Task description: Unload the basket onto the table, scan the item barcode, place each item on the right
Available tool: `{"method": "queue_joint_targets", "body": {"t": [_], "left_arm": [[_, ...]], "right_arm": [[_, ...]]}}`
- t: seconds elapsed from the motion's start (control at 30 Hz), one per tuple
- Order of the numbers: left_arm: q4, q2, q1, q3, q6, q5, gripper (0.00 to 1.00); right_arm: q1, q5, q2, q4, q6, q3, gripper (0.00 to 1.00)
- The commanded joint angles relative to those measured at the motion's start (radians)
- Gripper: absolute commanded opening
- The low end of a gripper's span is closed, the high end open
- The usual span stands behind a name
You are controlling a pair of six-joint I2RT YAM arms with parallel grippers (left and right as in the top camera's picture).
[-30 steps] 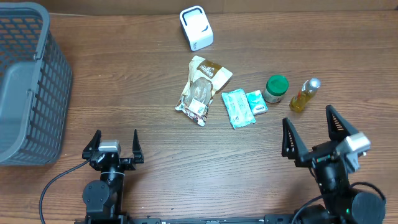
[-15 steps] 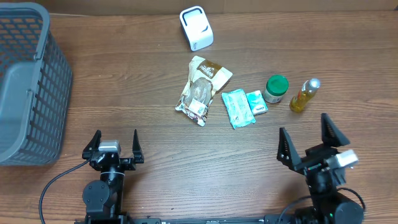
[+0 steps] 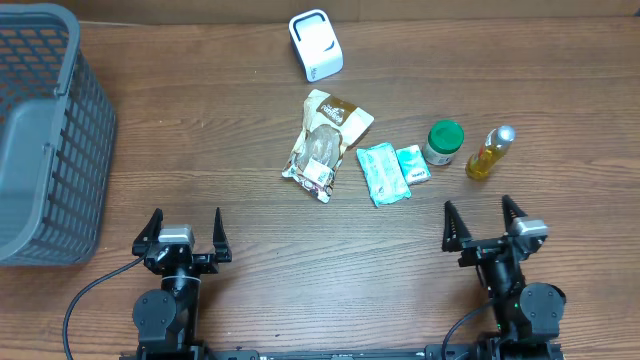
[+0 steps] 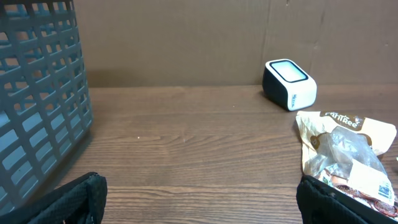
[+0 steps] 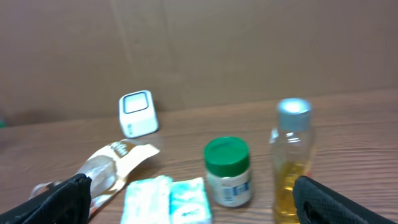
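At near desk edge, left fingers and right fingers spread wide, both empty. Mid-desk: snack bag, teal packets, green-lid jar, yellow bottle; white scanner beyond. Likely best: right fingers grip jar below lid, label facing scanner

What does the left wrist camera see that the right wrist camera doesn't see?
Only the left wrist view shows the grey basket, on its left side. Only the right wrist view shows the green-lidded jar, the yellow bottle and the teal packets. Both views show the white scanner, the brown snack bag and the wooden table.
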Motion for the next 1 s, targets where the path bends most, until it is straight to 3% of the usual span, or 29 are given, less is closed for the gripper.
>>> {"method": "queue_joint_targets", "body": {"t": [0.0, 0.23, 0.97], "left_arm": [[-0.001, -0.009, -0.005, -0.003, 0.016, 0.008, 0.99], [-0.001, -0.009, -0.005, -0.003, 0.016, 0.007, 1.00], [-0.001, -0.009, -0.005, -0.003, 0.016, 0.008, 1.00]], "right_arm": [[-0.063, -0.071, -0.008, 0.008, 0.003, -0.011, 1.00], [-0.070, -0.070, -0.008, 0.009, -0.056, -0.011, 1.00], [-0.070, -0.068, -0.008, 0.009, -0.053, -0.011, 1.00]]}}
